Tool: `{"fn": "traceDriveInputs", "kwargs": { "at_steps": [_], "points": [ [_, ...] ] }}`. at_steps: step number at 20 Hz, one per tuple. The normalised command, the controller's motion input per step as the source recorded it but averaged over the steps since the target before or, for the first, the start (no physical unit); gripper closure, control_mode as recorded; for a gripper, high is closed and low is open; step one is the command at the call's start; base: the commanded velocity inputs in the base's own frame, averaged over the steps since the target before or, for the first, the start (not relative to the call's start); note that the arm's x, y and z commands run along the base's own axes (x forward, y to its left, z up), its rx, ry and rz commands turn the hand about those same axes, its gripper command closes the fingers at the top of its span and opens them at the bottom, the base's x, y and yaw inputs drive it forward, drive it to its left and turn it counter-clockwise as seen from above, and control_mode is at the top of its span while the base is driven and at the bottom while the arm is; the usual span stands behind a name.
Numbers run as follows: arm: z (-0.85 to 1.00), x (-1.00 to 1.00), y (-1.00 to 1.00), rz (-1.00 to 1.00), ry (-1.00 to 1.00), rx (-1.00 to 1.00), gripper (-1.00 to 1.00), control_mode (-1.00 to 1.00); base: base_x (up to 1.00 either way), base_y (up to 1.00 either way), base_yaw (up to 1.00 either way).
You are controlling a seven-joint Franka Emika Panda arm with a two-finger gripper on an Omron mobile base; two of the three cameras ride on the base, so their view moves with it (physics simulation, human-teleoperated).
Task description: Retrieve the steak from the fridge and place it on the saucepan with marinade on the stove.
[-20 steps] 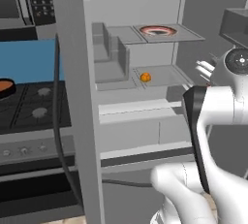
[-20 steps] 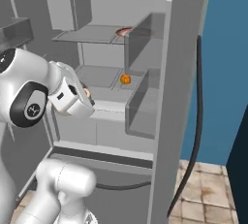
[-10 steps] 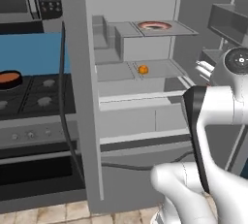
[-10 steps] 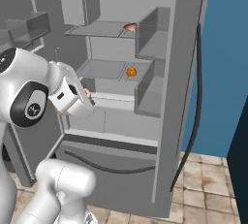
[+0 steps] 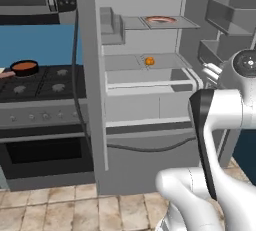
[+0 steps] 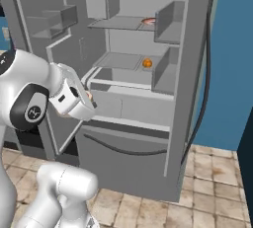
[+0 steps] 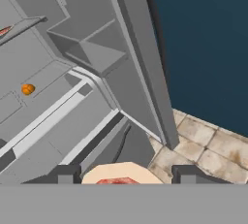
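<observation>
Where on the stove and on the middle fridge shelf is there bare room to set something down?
Stove: the two front burners and the back right burner are bare; the saucepan takes the back left one. Middle shelf: bare to the left of the orange ball, which sits near its middle.

The fridge (image 5: pixel 145 100) is standing with its doors swung open, its grey inner shelves showing. On the upper shelf (image 5: pixel 175 23) a round reddish thing with a pale rim (image 5: pixel 161 20) is lying flat. On the middle shelf (image 5: pixel 125 62) a small orange ball (image 5: pixel 149 61) is sitting near the middle, well apart from anything else. To the left, the stove (image 5: pixel 40 92) is carrying the saucepan (image 5: pixel 24 67) on a rear burner, the marinade (image 5: pixel 24 65) lying inside its rim. The tiled floor (image 6: pixel 212 182) is running under the fridge and stove.
</observation>
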Motion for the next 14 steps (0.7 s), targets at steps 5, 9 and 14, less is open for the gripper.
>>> {"fn": "traceDriveInputs", "kwargs": {
  "at_steps": [5,9,14],
  "points": [
    [0.00,0.00,0.00,0.00,0.00,0.00,1.00,1.00,-0.50,0.20,0.15],
    [0.00,0.00,0.00,0.00,0.00,0.00,1.00,1.00,-0.17,0.55,0.01],
    [0.00,0.00,0.00,0.00,0.00,0.00,1.00,1.00,-0.08,0.58,0.00]
  ]
}}
